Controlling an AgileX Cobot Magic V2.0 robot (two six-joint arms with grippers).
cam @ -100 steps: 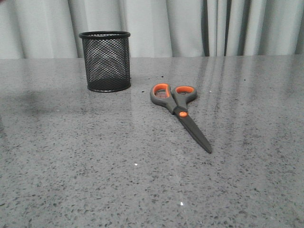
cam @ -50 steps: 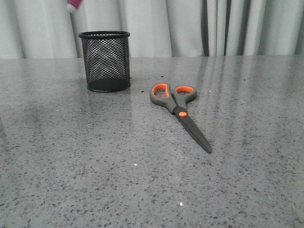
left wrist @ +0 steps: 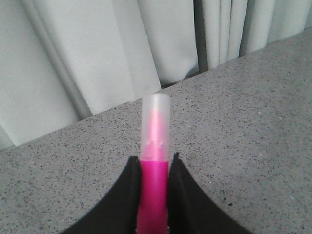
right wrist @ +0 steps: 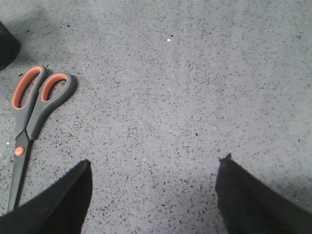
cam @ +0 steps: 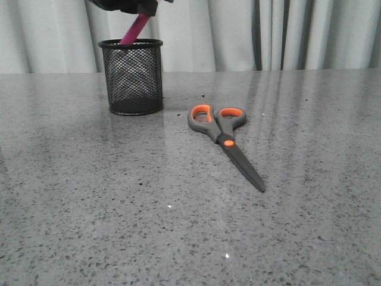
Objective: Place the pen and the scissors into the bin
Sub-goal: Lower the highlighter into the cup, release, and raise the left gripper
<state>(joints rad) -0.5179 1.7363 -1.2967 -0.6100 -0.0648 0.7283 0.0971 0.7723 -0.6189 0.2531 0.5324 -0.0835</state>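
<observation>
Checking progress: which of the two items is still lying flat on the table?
The scissors, flat beside the bin; the pen is held by the left gripper.

We see the slim magenta pen (cam: 134,30) tilted, its lower end inside the black wire-mesh cylindrical bin (cam: 131,76) standing upright. The dark grey, orange-looped scissors (cam: 224,139) lie closed and flat nearby.

Left gripper (cam: 128,5) cut off by front view's top edge. Pen (cam: 133,31) lower end hidden inside bin (cam: 131,77); mesh too dense to tell how deep. Scissors (right wrist: 27,126) blade tip cut off in right wrist view, jaws partly cropped.
</observation>
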